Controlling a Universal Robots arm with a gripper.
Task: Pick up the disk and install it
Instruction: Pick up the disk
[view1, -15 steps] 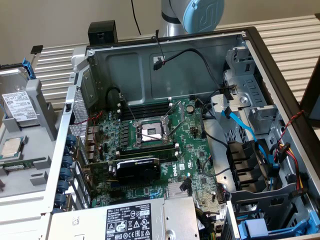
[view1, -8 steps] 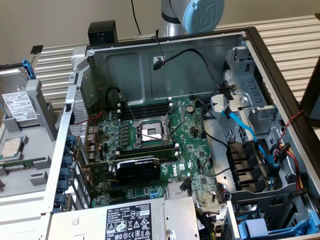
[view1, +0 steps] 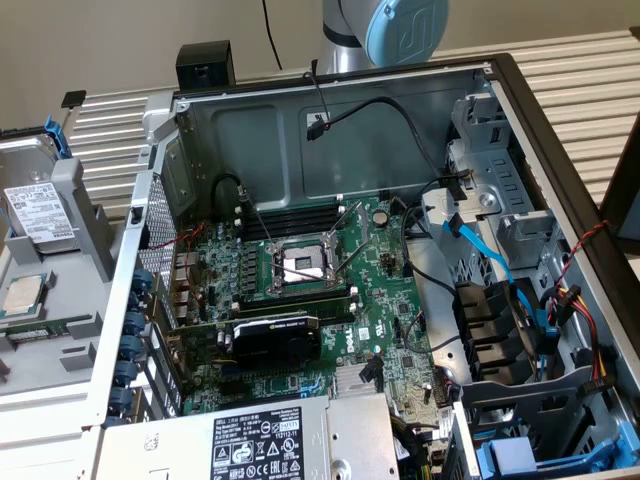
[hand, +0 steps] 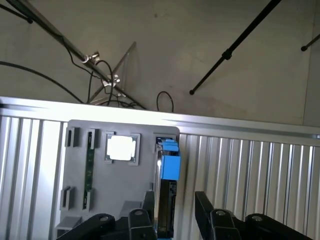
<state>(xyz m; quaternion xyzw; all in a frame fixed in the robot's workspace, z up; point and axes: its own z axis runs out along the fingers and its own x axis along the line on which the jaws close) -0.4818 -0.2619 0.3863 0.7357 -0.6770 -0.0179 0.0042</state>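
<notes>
in the wrist view the pincer (hand: 176, 205) is spread, one finger on each side of the disk (hand: 167, 200), with a gap showing between the disk and one finger; it pinches nothing. the disk stands on edge in a slot of a grey tray (hand: 125, 190), its blue frame (hand: 170, 166) uppermost. in the same tray a square silver chip (hand: 121, 148) lies in its own pocket, and a thin green strip (hand: 89, 165) sits in a narrow slot beyond it. the tray rests on a ribbed metal surface (hand: 250, 180); past its edge, black stands (hand: 235, 45) and loose wires are on the floor.

in the exterior view the tray is at that view's left, just beside an open computer case (view1: 560, 130). nearest in the case is a grey box (view1: 340, 440) with a black-and-white label whose print is too small to read. behind it come a black card (view1: 275, 335) and the green board (view1: 390, 300). a blue cable (view1: 480, 245) and black cables cross the case toward that view's right. the disk's white label cannot be read either. the arm (view1: 400, 30) is behind the case's far wall.
</notes>
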